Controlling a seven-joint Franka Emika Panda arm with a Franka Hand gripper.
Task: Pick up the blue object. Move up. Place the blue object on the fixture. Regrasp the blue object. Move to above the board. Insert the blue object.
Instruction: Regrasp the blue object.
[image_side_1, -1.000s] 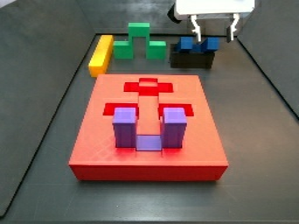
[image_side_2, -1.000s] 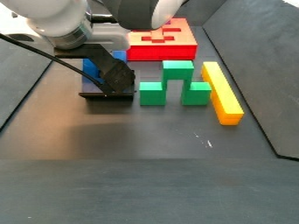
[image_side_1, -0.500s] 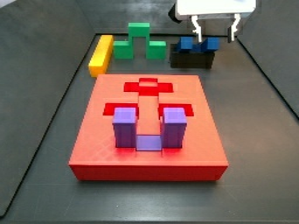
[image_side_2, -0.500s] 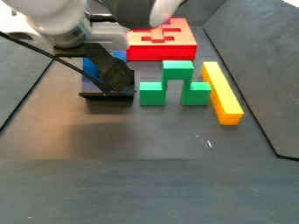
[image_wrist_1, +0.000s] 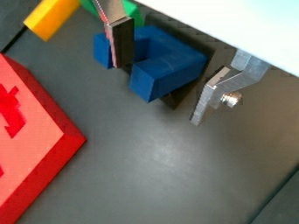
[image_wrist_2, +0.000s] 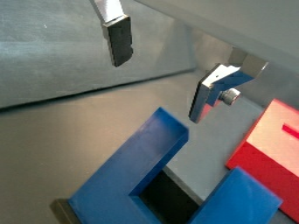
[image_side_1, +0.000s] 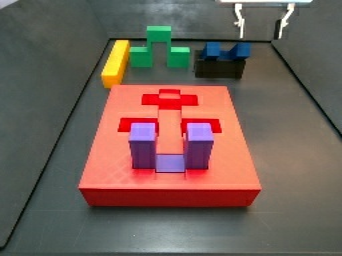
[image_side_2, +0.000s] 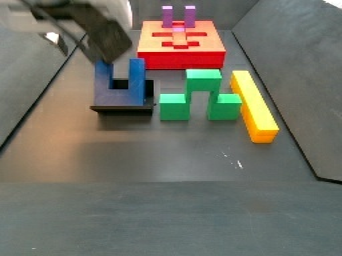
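Since half a second ago the gripper (image_side_1: 262, 22) has moved up and sideways off the blue object (image_side_1: 226, 49); its jaws are now spread wide and hold nothing, hanging above the far right corner of the floor. Both wrist views back this up: the silver fingers (image_wrist_1: 216, 94) stand clear of the blue block with gaps either side.

Going near to far in a side view: the board (image_side_1: 120, 165) sits closest, with 1 purple U-shaped block (image_side_1: 168, 145) already seated in it, prongs up. Behind it, at far left, 1 yellow bar (image_side_1: 115, 62), then 1 green stepped block (image_side_1: 160, 48), then the fixture (image_side_1: 219, 68) at far right with the blue object resting on top, prongs pointing up.

Progress as I read it: pick up, lift and placing on the fixture look done. Still left are the regrasp, the move over the board and the insert. The red cross recess at the board's far end looks open, probably where it goes.

Count: 1 blue, 1 purple, 1 green, 1 yellow, 1 board, 1 fixture.
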